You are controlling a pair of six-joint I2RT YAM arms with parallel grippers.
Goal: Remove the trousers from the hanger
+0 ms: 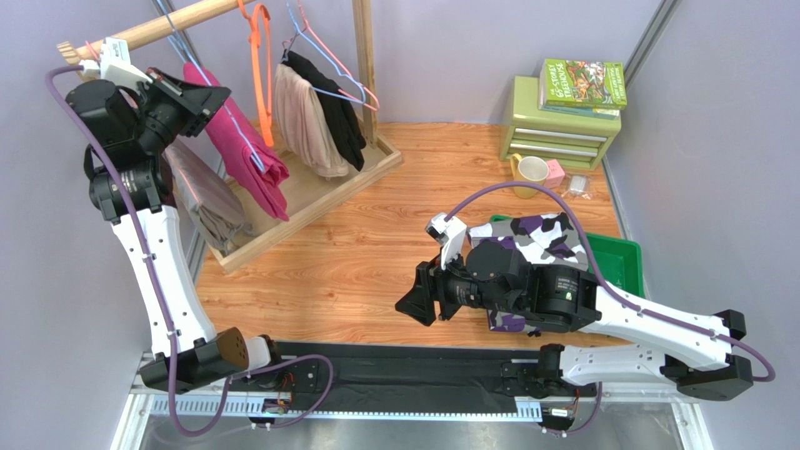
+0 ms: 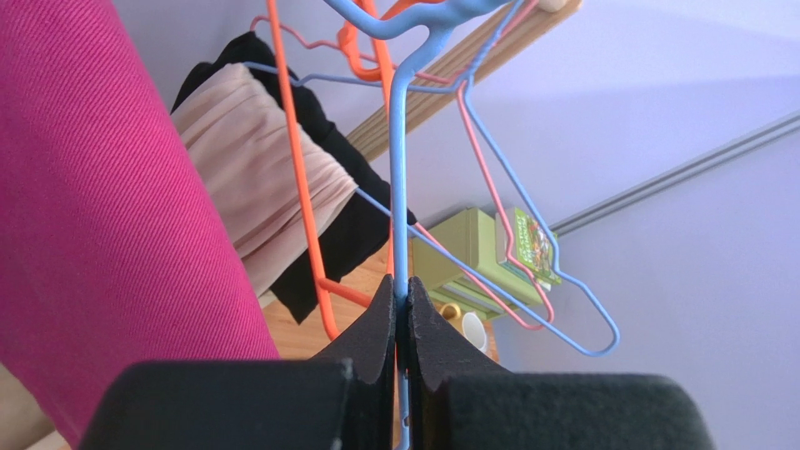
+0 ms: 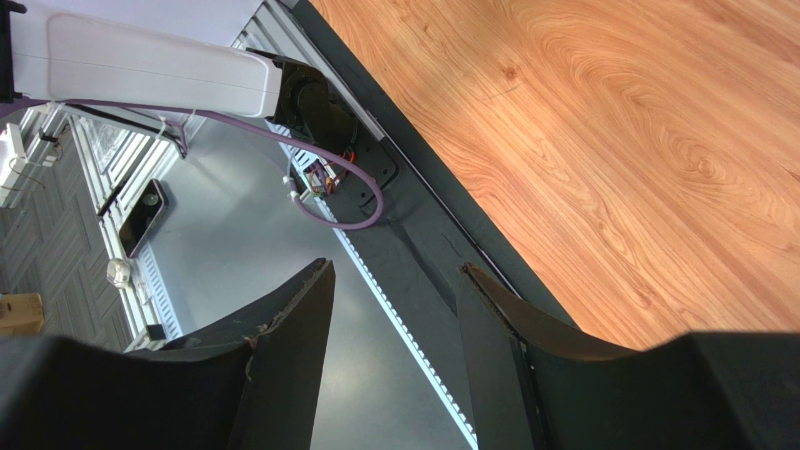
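Top external view: the left end effector [image 2: 402, 298], arm stretched upward, pinches the blue hanger [image 2: 399, 187] beside hanging magenta trousers [image 1: 246, 145]; right end effector [image 1: 411, 302] hovers spread over the surface [image 1: 329, 253]; camouflage trousers [image 1: 540, 234] lie in the tray [image 1: 624, 258].

Top camera looks down on the counter [image 1: 376, 262]; left wrist sits close against a hanger [image 2: 400, 187]; right wrist faces the counter's near edge.

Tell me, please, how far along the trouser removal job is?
Done: the camouflage trousers lie in the green tray. In hand: the left gripper is shut on the blue hanger beside the magenta trousers, which hang on the rack; the right gripper is open and empty. Left: getting the magenta trousers off.
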